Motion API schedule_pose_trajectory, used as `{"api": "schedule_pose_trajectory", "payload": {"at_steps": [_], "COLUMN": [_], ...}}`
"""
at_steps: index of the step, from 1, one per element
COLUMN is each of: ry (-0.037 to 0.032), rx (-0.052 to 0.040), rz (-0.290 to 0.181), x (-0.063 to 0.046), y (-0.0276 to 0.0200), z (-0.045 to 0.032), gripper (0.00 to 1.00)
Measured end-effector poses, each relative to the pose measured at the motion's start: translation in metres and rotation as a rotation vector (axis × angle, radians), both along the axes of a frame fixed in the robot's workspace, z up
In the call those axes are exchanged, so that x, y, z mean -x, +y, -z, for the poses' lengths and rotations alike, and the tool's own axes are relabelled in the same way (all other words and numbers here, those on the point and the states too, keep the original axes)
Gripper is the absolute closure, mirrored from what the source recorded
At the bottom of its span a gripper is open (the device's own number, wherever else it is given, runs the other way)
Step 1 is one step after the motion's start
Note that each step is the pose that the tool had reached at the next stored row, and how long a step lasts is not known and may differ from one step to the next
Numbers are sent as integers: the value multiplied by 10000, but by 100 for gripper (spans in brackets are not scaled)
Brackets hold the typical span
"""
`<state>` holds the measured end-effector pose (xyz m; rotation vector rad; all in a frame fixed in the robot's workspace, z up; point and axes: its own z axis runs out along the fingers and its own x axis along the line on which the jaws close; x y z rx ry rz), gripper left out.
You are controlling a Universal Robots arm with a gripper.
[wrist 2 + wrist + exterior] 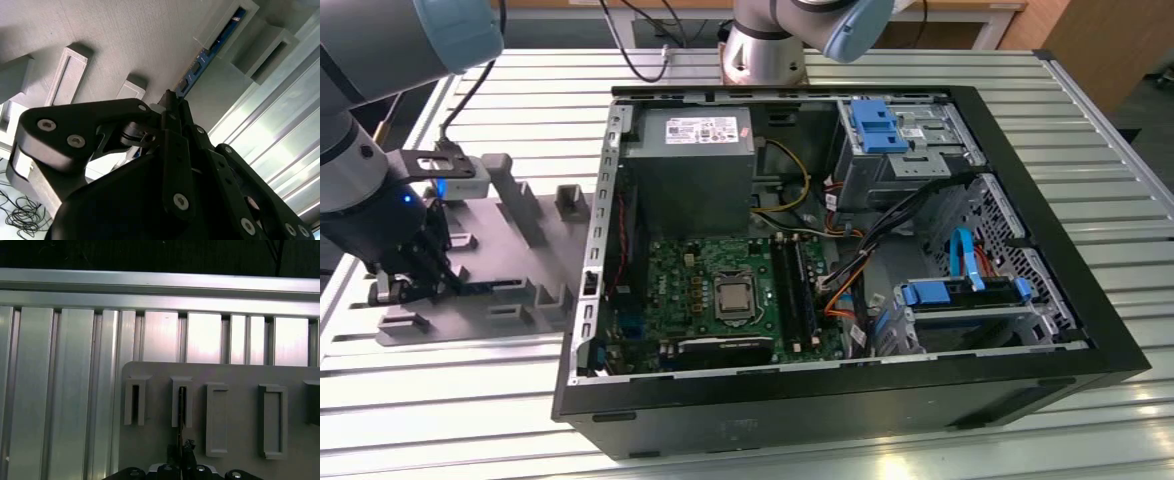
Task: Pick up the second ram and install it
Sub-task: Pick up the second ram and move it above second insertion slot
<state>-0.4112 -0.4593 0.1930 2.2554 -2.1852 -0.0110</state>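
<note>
In the exterior view my gripper [414, 285] is down on the grey fixture plate [507, 300], at that view's left, away from the open computer case. The second ram [210, 50] is a thin blue-green board standing on edge in the plate's upright blocks. In the second wrist view the black fingers [172, 117] close together at the stick's near end, with my gripper [170, 100] shut on it. In the first wrist view the second ram [180, 410] appears as a thin dark line in one slotted block, and my gripper [183, 450] sits right over it.
The open computer case [854, 390] lies at the exterior view's middle and right, with the green motherboard [720, 290], long black memory slots [794, 290], a grey power supply [691, 165] and blue drive cages [961, 295]. Everything rests on a slatted aluminium table [1067, 440]. Several upright blocks [272, 420] stand on the plate.
</note>
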Motion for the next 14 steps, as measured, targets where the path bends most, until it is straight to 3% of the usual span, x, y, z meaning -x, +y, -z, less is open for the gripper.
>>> {"api": "schedule_pose_trajectory", "payload": {"at_steps": [6, 14], "ry": [0, 0], "rx": [0, 0], "rz": [61, 646], "x": [0, 0], "y": [0, 0], "z": [1, 4], "gripper": [86, 86]}}
